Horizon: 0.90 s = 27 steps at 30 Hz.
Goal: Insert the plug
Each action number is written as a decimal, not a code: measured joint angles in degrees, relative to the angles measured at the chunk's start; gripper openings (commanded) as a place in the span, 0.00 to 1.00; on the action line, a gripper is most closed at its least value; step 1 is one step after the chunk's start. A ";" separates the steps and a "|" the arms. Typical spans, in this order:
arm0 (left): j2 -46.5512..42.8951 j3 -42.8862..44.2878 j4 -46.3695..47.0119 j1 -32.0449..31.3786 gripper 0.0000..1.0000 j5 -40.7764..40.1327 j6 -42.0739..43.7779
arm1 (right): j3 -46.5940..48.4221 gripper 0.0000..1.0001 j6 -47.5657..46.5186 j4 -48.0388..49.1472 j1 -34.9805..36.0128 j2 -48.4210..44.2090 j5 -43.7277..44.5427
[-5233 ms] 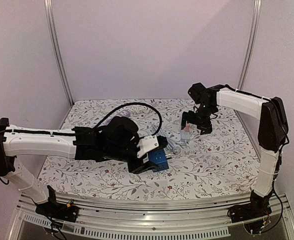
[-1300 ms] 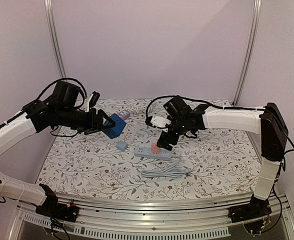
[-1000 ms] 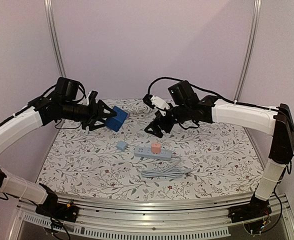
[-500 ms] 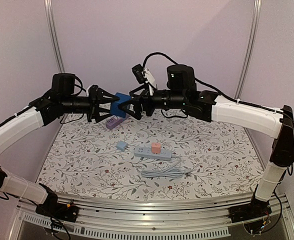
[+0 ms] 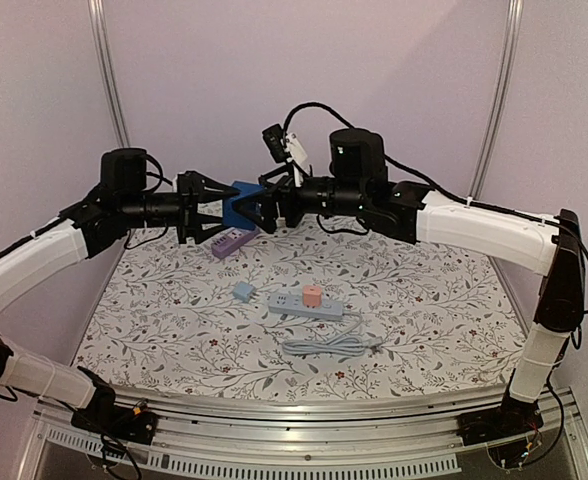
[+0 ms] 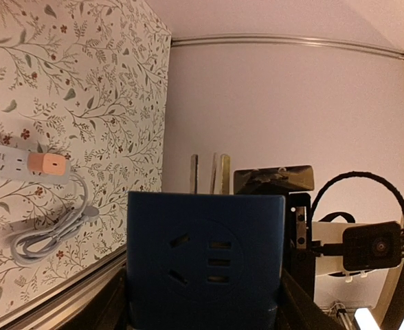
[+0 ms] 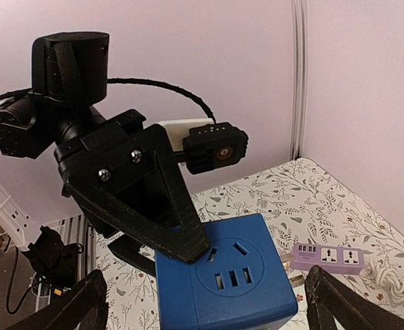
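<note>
Low in my left wrist view, nearest the lens, the blue cube socket [image 6: 205,268] sits clamped in my left pincer [image 5: 224,206]. Just beyond, my right pincer [image 5: 264,206] straddles it, fingers spread, holding nothing. If my left lets go before the right closes squarely, the cube could twist or drop; my left finger across its face crowds that grip. Farther off on the table [image 5: 444,300] lie the grey power strip [image 5: 292,304] with the orange plug [image 5: 312,296] standing on it, a coiled cable [image 5: 329,347], a light-blue adapter [image 5: 242,290] and a purple strip [image 5: 231,243].
</note>
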 measured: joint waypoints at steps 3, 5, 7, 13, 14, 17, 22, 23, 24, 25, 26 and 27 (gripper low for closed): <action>-0.52 0.00 1.27 0.02 0.16 0.52 -0.90 | -0.74 0.99 0.00 0.11 0.00 0.00 0.37; -0.81 0.00 1.99 0.02 0.15 0.87 -1.36 | -1.31 0.97 0.04 0.20 0.00 0.00 0.37; -1.05 0.00 2.62 0.04 0.15 1.22 -1.75 | -1.81 0.94 0.07 0.20 0.00 0.00 0.35; -1.22 -0.02 2.82 0.04 0.15 1.60 -2.23 | -2.14 0.89 0.33 0.63 0.00 -0.02 0.11; -1.22 -0.02 2.84 0.04 0.15 1.60 -2.25 | -2.14 0.88 0.37 0.66 0.00 -0.04 0.07; -1.22 -0.02 2.84 0.04 0.15 1.60 -2.43 | -2.14 0.80 0.44 0.98 0.00 -0.07 -0.31; -1.25 -0.37 3.28 0.04 0.15 1.97 -2.93 | -2.14 0.58 0.46 1.09 -0.04 -0.31 -0.50; -1.27 -0.50 3.48 0.07 0.16 1.97 -3.17 | -2.14 0.54 0.68 1.14 -0.13 -0.31 -0.66; -1.27 -0.59 3.61 0.07 0.16 1.90 -3.89 | -2.16 0.50 0.17 1.14 -0.17 -0.31 -0.81; -1.27 -0.68 3.67 0.11 0.16 1.95 -4.20 | -2.19 0.48 0.00 1.09 -0.20 -0.31 -0.81; -1.27 -0.81 3.72 0.11 0.17 1.99 -4.42 | -2.25 0.46 -0.13 1.07 -0.17 -0.31 -0.85; -1.27 -0.90 3.87 0.11 0.18 2.05 -4.55 | -2.34 0.43 -0.09 1.07 -0.20 -0.31 -0.87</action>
